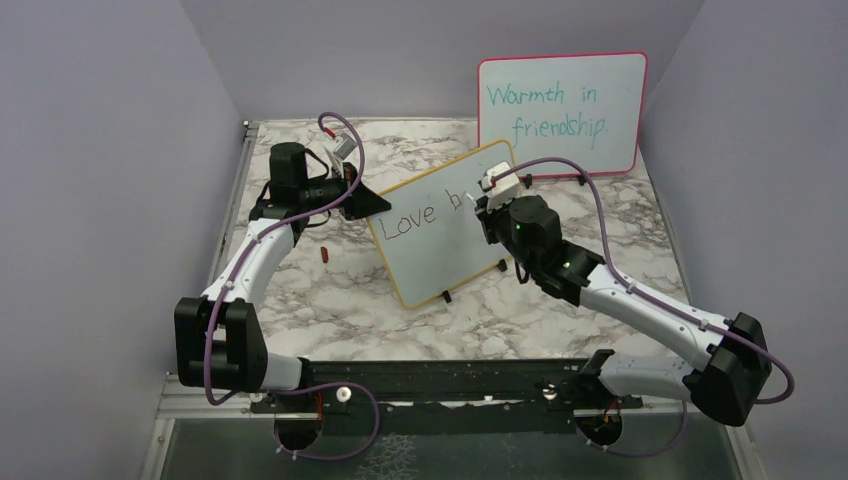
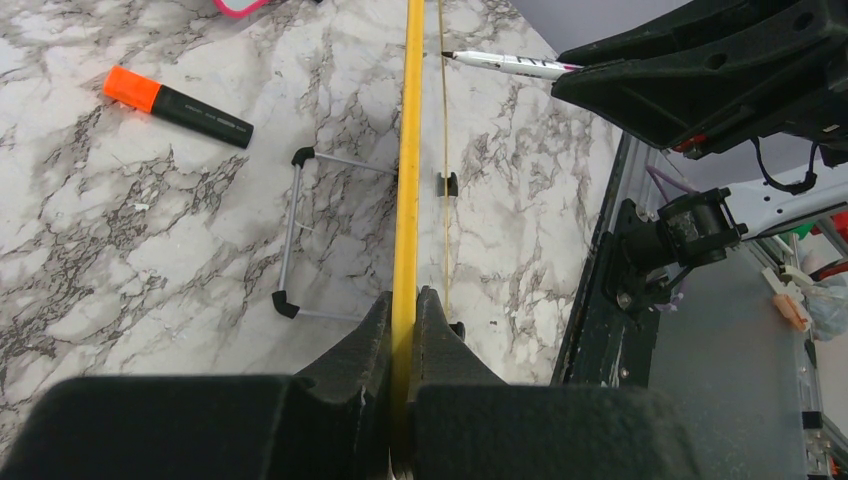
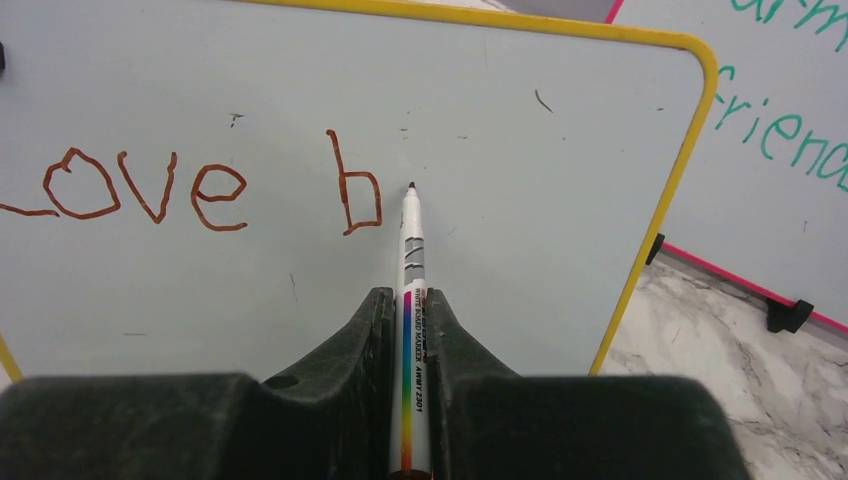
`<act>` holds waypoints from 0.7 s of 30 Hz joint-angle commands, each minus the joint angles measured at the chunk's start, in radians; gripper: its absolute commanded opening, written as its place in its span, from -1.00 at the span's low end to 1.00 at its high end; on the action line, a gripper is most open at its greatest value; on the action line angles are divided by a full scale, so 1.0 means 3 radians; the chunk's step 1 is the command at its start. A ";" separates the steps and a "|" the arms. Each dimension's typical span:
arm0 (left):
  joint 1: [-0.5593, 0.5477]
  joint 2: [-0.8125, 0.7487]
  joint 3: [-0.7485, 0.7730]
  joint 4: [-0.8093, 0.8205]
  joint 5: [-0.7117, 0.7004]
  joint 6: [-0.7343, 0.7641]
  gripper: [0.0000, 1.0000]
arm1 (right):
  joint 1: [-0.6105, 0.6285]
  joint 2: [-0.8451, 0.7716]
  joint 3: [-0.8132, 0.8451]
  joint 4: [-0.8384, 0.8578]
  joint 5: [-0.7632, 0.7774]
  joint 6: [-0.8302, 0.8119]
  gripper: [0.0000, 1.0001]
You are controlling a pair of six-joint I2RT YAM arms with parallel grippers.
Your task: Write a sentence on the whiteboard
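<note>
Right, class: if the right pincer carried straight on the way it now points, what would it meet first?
The whiteboard, on its writing face. The right pincer is shut on a marker aimed at it, tip just right of the "b"; whether the tip already touches is unclear.

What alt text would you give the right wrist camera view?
The right gripper holds a whiteboard marker with its tip at the yellow-framed whiteboard, just right of the handwritten "Love b". A pink-framed board with teal writing stands behind it.
</note>
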 commanded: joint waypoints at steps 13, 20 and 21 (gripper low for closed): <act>-0.0100 0.0111 -0.0078 -0.0303 -0.0338 0.0360 -1.00 | -0.0022 0.0092 0.0111 0.0186 -0.0162 0.0018 -0.99; -0.0100 0.0114 -0.0078 -0.0303 -0.0332 0.0360 -1.00 | -0.0021 0.0125 0.0109 0.0262 -0.0136 0.0023 -0.99; -0.0100 0.0114 -0.0076 -0.0303 -0.0329 0.0360 -1.00 | -0.0021 0.0119 0.0116 0.0268 -0.0132 0.0030 -0.99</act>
